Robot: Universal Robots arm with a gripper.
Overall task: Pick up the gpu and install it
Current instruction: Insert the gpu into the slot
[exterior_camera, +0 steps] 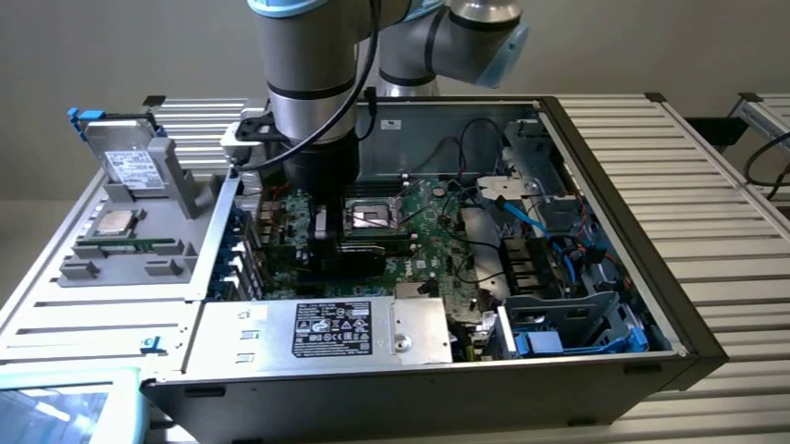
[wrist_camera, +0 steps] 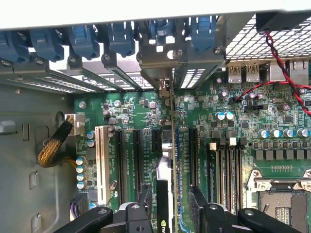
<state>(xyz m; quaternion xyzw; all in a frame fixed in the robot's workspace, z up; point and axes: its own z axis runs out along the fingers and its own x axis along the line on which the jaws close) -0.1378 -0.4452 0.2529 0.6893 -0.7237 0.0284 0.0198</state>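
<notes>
Jaws apart, gpu (wrist_camera: pixel 166 145) between them!
My gripper (wrist_camera: pixel 170 196) straddles it; it stands upright on the motherboard (wrist_camera: pixel 218 141), reaching its rear edge.

The green motherboard (exterior_camera: pixel 426 227) lay inside the open case (exterior_camera: pixel 432 139); a labelled silver power supply (exterior_camera: pixel 327 328) sat just beside it, a drive fixture (exterior_camera: pixel 129 176) well apart outside.
</notes>
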